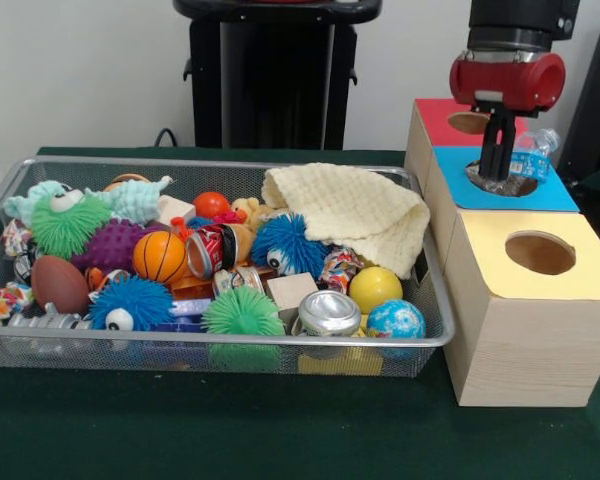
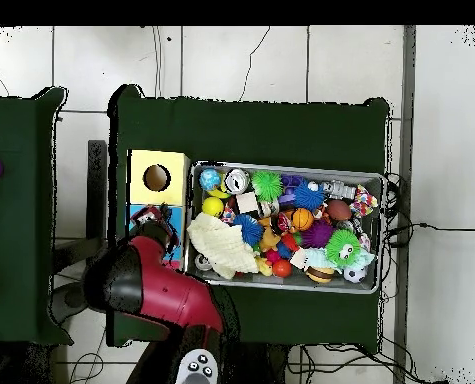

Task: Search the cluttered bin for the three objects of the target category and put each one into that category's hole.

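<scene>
The wire mesh bin [image 1: 230, 163] holds a heap of toys; it also shows in the overhead view [image 2: 281, 166]. My gripper [image 1: 498, 172] hangs over the blue-topped wooden box [image 1: 555, 195], its tip down at the hole in that top. A wrinkly clear plastic bottle [image 1: 535, 155] showing blue and white sits right against the gripper's side away from the bin, just above the blue top. I cannot tell whether it is held or resting. In the overhead view the red arm [image 2: 146, 285] hides the gripper.
A red-topped box [image 1: 442, 120] stands behind the blue one and a yellow-topped box [image 1: 540, 300] in front, each with a round hole. In the bin lie a cream cloth [image 1: 355, 210], spiky balls [image 1: 242, 312], a red can [image 1: 212, 250] and a silver can [image 1: 328, 312].
</scene>
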You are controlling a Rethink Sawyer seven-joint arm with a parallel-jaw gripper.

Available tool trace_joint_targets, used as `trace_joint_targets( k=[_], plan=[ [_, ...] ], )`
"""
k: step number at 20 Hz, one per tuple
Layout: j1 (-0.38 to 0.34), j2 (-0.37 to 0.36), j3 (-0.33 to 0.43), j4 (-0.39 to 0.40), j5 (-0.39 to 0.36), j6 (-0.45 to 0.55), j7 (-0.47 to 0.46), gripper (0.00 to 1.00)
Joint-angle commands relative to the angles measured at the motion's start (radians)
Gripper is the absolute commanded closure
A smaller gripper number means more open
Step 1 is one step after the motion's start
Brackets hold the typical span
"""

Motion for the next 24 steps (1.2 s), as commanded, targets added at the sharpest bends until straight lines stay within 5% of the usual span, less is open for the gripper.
trace_joint_targets(
  k=[1, 6, 10, 24],
  plan=[
    [-0.073, 0.106, 0.156, 0.029, -0.082, -0.094, 0.173, 1.0],
    [-0.098, 0.12, 0.19, 0.042, -0.119, -0.085, 0.154, 1.0],
    [-0.186, 0.095, 0.293, 0.108, -0.198, 0.002, 0.107, 1.0],
    [-0.203, 0.001, 0.302, 0.195, -0.263, 0.053, 0.122, 1.0]
  ],
)
